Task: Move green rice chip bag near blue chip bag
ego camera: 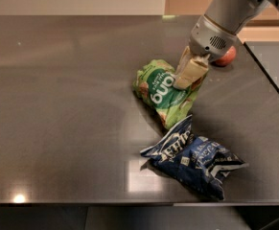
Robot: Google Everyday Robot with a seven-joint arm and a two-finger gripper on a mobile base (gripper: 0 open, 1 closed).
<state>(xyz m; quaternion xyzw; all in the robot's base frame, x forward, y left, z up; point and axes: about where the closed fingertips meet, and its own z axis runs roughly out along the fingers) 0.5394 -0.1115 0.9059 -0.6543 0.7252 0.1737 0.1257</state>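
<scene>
- The gripper (187, 79), at the end of a grey arm (225, 13) that reaches in from the upper right, sits low over the right-centre of a dark, glossy tabletop (62, 104).
- Its two beige fingers (191, 70) point down and to the left. They are spread apart and still opening at the upper right edge of the green rice chip bag (160, 94), a small light-green foil snack bag with a dark green oval logo in white letters.
- The green rice chip bag is crumpled and tilted. Its lower tip points down and to the right, towards the blue chip bag (192, 161).
- The blue chip bag, a wrinkled dark navy foil bag with white lettering and white edges, lies flat near the front edge of the tabletop.
- The blue chip bag's upper left corner comes right up to the green bag's lower tip. Whether the two touch I cannot tell.
- A small round red fruit (226, 56) rests on the tabletop behind the gripper, partly hidden by the grey wrist housing.
- Pale patches of reflected light show on the tabletop near its front edge.
</scene>
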